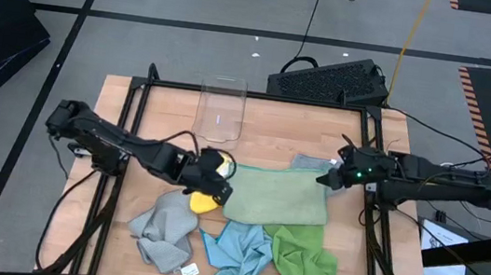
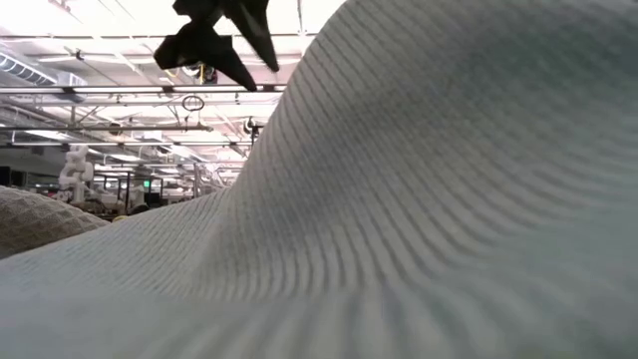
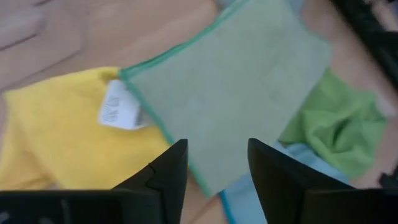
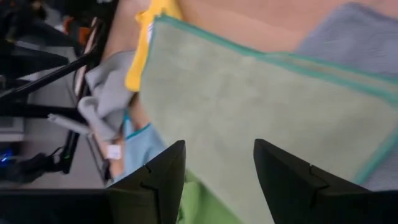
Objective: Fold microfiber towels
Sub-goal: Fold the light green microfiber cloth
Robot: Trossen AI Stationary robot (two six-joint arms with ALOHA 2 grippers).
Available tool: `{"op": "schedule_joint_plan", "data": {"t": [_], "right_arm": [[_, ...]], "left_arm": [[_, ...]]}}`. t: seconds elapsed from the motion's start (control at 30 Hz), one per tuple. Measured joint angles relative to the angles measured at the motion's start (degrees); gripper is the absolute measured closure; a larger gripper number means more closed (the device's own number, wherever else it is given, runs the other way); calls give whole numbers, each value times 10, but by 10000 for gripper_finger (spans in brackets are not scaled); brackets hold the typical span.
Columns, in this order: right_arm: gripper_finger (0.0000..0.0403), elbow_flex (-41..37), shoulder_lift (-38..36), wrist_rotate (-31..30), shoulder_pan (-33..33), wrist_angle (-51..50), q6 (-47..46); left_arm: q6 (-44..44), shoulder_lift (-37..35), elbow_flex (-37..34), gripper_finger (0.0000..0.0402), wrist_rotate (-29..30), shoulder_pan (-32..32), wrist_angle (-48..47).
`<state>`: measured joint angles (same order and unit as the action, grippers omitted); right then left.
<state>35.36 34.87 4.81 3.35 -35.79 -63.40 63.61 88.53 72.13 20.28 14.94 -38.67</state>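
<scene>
Now, entries by item.
Pale green towel (image 1: 278, 196): lies flat and spread in the middle of the counter (image 1: 266, 121), teal-edged; no claw has hold of it.
Left claw (image 1: 218, 189): at the pale green towel's left edge, fingers (image 3: 163, 177) parted with a clear gap, nothing between them; the towel's corner shows under the gap in the left wrist view.
Right claw (image 1: 325, 178): at the towel's upper right corner, fingers (image 4: 281, 174) parted, holding nothing; towel surface shows through the gap.
Yellow towel (image 1: 204, 202): partly under the left claw, touching the pale green towel's left edge; white tag (image 3: 119, 111) at the join.
Grey towel (image 1: 162, 229): crumpled, front left of the counter, a white tag (image 1: 190, 270) beside it.
Second grey towel (image 1: 313, 164): peeks out behind the pale green towel's far right edge.
Blue towel (image 1: 239, 254): crumpled at the front, between the grey and bright green ones.
Bright green towel (image 1: 303, 254): bunched, front right, touching the pale green towel's near edge.
Bin (image 1: 221, 108): clear, at the counter's far side, apart from the towels.
Low view: filled by close-up cloth; which towel, cannot tell.
</scene>
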Motion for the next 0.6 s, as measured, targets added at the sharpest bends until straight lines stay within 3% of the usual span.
{"op": "schedule_joint_plan", "data": {"t": [0.2,0.4,0.6], "right_arm": [[222,6,0,4,-47,25,-43],[222,6,0,12,-65,81,-68],[222,6,-3,34,-57,60,-5]], "left_arm": [[8,0,-29,162,20,19,29],[-2,-1,-54,114,17,-21,25],[-9,0,-74,108,-66,-98,25]]}}
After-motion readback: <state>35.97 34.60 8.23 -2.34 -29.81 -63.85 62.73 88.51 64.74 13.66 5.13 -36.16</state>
